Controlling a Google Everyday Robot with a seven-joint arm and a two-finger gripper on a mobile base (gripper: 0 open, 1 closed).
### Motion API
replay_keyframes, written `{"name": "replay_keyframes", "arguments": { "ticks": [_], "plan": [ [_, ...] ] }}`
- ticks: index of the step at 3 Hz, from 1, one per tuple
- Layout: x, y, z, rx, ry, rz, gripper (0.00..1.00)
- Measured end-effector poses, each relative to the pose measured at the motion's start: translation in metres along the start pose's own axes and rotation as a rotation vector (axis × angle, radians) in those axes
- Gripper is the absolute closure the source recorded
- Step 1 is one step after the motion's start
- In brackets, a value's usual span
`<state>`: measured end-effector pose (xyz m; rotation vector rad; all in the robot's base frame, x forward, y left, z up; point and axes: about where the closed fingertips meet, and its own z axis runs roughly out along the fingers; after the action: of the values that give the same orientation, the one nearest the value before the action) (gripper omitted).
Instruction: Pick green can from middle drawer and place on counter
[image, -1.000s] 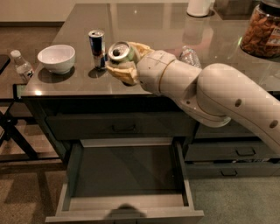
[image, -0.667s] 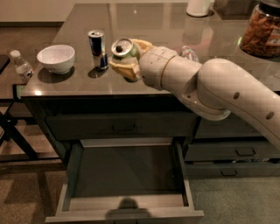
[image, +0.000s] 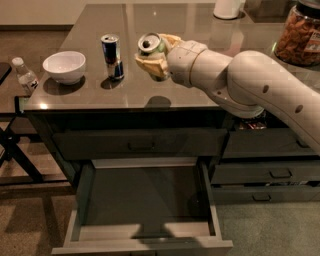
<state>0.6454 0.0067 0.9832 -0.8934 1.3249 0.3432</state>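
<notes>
Ten items logged, arm incl.

- Gripper: up over the counter, near the front edge; jaws clamped on the green can, with pale yellow fingers under and behind it
- Green can: in the gripper's hold, tilted so the silver top w/ pull tab faces the camera; raised off the slab, with a dark shadow on the surface below it; not in the drawer
- Counter: glossy grey-brown slab over dark cabinets, reflective
- Middle drawer: pulled fully out below the counter front; lighter grey floor visible, nothing seen in it
- Arm: thick cream-coloured links, enters from the right edge and reaches left across the counter's front right corner
- Blue-and-silver can: tall slim type, upright on the counter, just left of the green can, not touching it
- White bowl: on the counter near the left edge, left of the slim can, well apart from the gripper
- Water bottle: small, clear, white cap; beside the counter's left end on a lower surface
- Snack jar: clear, orange-brown contents; on the counter at far right, behind the arm
- Other drawers: dark fronts w/ bar handles, right of the open drawer, upper one partly open, the rest shut
</notes>
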Motion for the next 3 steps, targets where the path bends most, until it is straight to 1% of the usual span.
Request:
{"name": "replay_keyframes", "arguments": {
  "ticks": [1,2,3],
  "plan": [
    [0.002,-0.002,0.002,0.000,-0.002,0.029,1.00],
    [0.012,-0.012,0.007,0.014,0.004,0.077,1.00],
    [0.028,-0.025,0.013,0.019,0.022,0.116,1.00]
  ]
}}
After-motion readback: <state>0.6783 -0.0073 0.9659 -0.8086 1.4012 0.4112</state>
